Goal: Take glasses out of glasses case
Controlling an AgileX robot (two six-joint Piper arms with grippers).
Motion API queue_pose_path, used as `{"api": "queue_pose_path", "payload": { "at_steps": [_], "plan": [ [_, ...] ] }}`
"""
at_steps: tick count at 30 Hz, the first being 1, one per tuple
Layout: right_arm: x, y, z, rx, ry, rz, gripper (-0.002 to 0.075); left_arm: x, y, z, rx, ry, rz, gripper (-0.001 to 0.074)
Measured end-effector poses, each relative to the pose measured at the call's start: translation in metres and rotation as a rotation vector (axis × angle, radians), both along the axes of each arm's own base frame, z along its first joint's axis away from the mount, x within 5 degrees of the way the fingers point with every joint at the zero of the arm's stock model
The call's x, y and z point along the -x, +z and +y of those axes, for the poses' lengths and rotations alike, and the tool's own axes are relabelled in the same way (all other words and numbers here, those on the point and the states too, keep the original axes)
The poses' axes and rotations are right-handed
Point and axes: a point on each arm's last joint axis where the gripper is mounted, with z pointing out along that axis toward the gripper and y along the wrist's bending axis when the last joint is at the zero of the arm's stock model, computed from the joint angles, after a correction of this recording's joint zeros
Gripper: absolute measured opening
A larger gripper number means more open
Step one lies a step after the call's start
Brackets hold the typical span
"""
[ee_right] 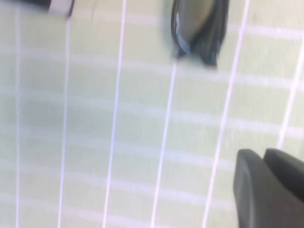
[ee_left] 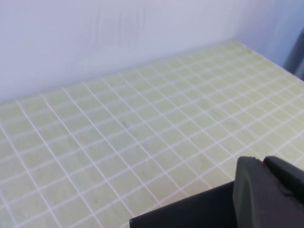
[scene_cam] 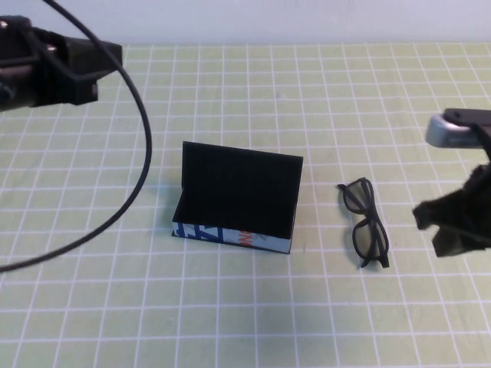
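Observation:
The glasses case (scene_cam: 234, 203) stands open in the middle of the table, its black lid upright at the back, its black interior empty and its light blue printed side facing me. The dark-framed glasses (scene_cam: 364, 222) lie folded on the mat just right of the case, outside it. Part of them shows in the right wrist view (ee_right: 197, 28). My right gripper (scene_cam: 449, 226) hovers to the right of the glasses, apart from them, with its fingers (ee_right: 251, 180) shut and empty. My left gripper (scene_cam: 100, 65) is at the far left back, shut and empty (ee_left: 263, 161).
A green mat with a white grid (scene_cam: 253, 307) covers the table. A black cable (scene_cam: 142, 153) from the left arm loops over the table left of the case. A pale wall (ee_left: 118, 33) stands behind the table's far edge.

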Motion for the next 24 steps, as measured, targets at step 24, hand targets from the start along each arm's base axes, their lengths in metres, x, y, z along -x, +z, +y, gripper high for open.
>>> {"api": "queue_pose_path", "payload": {
  "at_steps": [24],
  "plan": [
    [0.245, 0.032, -0.067, -0.325, 0.088, -0.752, -0.0016, 0.217, -0.099, 0.044, 0.119, 0.439, -0.377, -0.0004]
  ]
}}
